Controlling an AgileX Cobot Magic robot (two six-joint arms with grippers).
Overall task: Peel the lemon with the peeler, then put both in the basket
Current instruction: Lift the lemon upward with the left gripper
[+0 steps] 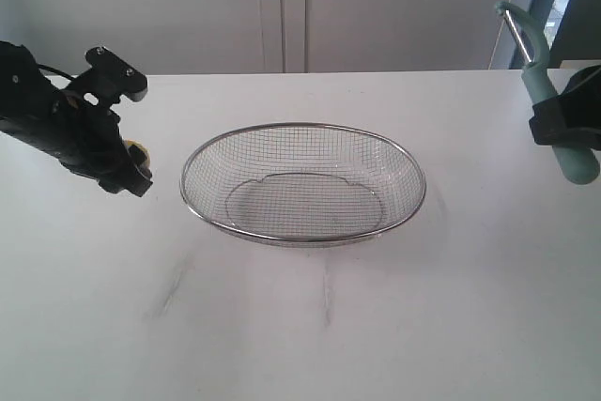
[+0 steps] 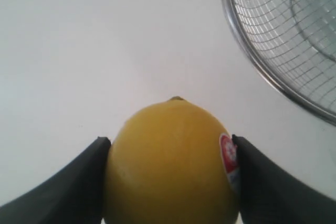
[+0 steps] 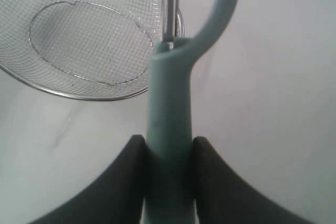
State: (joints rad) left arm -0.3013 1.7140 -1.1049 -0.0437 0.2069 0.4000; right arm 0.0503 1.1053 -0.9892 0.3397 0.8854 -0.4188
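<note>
My left gripper (image 2: 171, 145) is shut on the yellow lemon (image 2: 170, 166), whose red-and-white sticker (image 2: 228, 153) presses against one finger. In the exterior view only a sliver of the lemon (image 1: 138, 149) shows behind the left gripper (image 1: 131, 168), left of the wire basket (image 1: 302, 129). My right gripper (image 3: 168, 148) is shut on the pale teal handle of the peeler (image 3: 169, 129). At the far right of the exterior view the peeler (image 1: 545, 91) stands upright, blade head up, held by the right gripper (image 1: 563, 129) clear of the table.
The basket's rim (image 2: 252, 61) lies close beside the lemon, and the basket (image 3: 79, 40) also shows beyond the peeler. The white table (image 1: 300, 326) runs under everything; a cabinet front (image 1: 282, 7) stands behind it.
</note>
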